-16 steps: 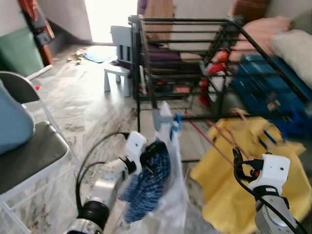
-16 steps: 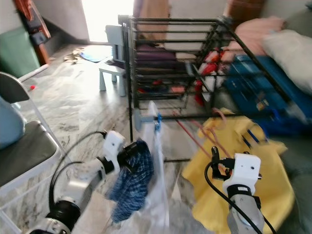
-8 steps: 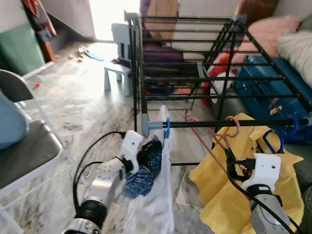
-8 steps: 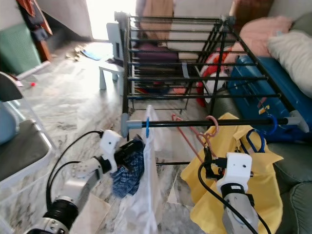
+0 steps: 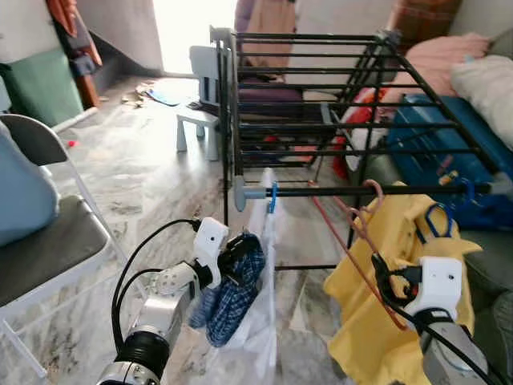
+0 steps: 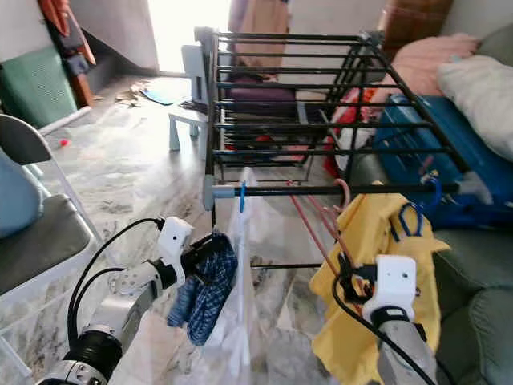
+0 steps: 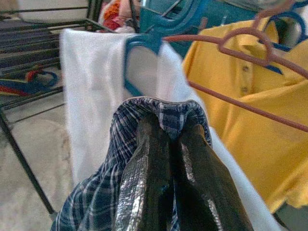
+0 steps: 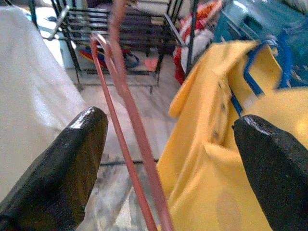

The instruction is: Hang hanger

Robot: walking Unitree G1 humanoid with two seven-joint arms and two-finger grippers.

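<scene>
A pink wire hanger (image 5: 353,233) hangs empty beside a yellow shirt (image 5: 409,241), and its hook (image 5: 373,186) sits at the front rail (image 5: 337,191) of the black drying rack. My right gripper (image 5: 381,277) is open just below the rail. The hanger's wire (image 8: 127,96) passes between its spread fingers (image 8: 72,159) without being clasped. My left gripper (image 5: 236,255) is to the left, shut on a blue plaid cloth (image 5: 228,297) beside a white garment (image 5: 263,329) on a blue hanger (image 5: 272,196).
A second blue hanger (image 5: 437,218) holds the yellow shirt near the rail's right end. A folding chair (image 5: 48,249) stands at left, a small pale chair (image 5: 200,104) behind the rack. A blue case (image 5: 433,128) and bedding (image 5: 481,72) crowd the right.
The head view has shifted and steadied, so the rack's front rail now shows clearly. Both grippers keep about the same places by the plaid cloth and the pink hanger.
</scene>
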